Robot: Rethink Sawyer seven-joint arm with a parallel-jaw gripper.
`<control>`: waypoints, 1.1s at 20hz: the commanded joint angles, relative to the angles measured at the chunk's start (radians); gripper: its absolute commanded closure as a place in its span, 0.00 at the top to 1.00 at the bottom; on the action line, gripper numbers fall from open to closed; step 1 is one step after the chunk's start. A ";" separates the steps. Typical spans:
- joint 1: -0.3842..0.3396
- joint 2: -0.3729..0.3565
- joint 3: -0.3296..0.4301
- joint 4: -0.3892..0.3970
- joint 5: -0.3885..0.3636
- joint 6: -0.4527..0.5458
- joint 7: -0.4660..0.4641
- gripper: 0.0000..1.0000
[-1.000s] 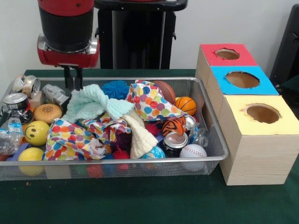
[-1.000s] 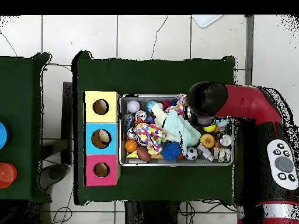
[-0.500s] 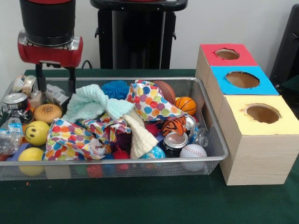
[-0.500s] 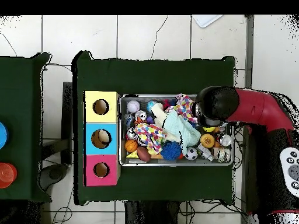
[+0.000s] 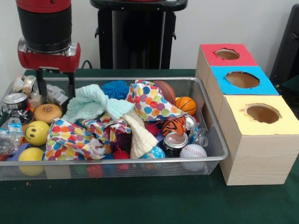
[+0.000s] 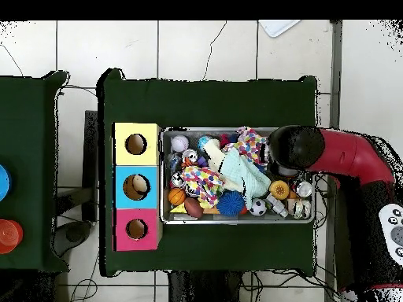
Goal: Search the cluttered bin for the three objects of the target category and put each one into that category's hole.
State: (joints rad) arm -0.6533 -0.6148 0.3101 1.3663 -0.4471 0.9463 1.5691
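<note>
So the dotted cloths are all in the wire bin (image 5: 212,154): one (image 5: 149,101) heaped up near the far middle, another (image 5: 70,140) crumpled along the front left, and a third scrap (image 5: 110,127) between them, tangled in with the mint towel (image 5: 91,103), balls and cans. The yellow box's hole (image 5: 262,113) sits to the right of the bin on the green worktop (image 5: 154,200), nearest the camera in the row of three boxes. My hand (image 5: 56,88) hangs over the near left part of the bin, fingers (image 5: 71,86) spread wide, gripping nothing, right above the yellow balls.
</note>
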 commanded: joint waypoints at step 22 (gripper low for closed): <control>0.017 0.086 0.106 0.096 0.001 -0.140 -0.038 1.00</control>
State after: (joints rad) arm -0.6421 -0.5569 0.3538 1.3889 -0.4439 0.8816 1.5691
